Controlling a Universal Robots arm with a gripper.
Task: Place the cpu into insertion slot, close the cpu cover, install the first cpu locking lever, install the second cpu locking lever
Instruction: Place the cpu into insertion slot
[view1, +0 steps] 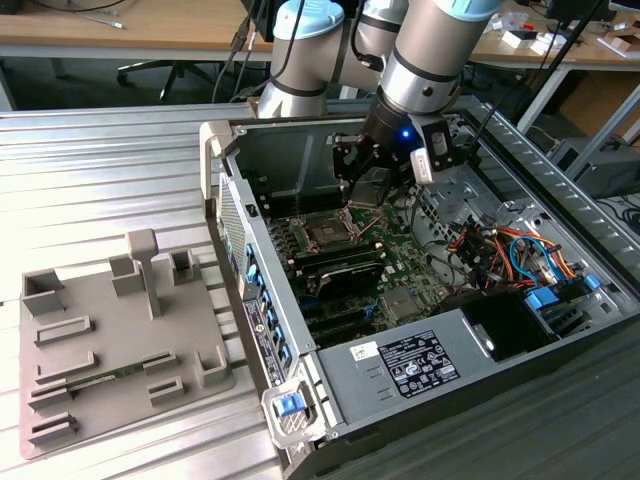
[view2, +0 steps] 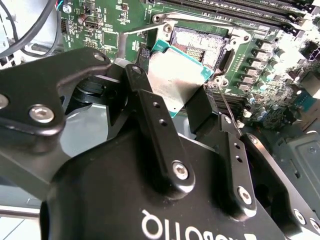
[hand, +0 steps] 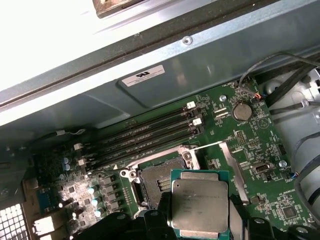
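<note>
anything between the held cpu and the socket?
Nothing visible. In both wrist views the cpu, clamped in the gripper, hangs over the open socket edge with just air between.

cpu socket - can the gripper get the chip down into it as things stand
Probably yes. The gripper is shut on the cpu, held just beside the socket, which lies open with bare contacts and nothing across it in both wrist views.
</note>
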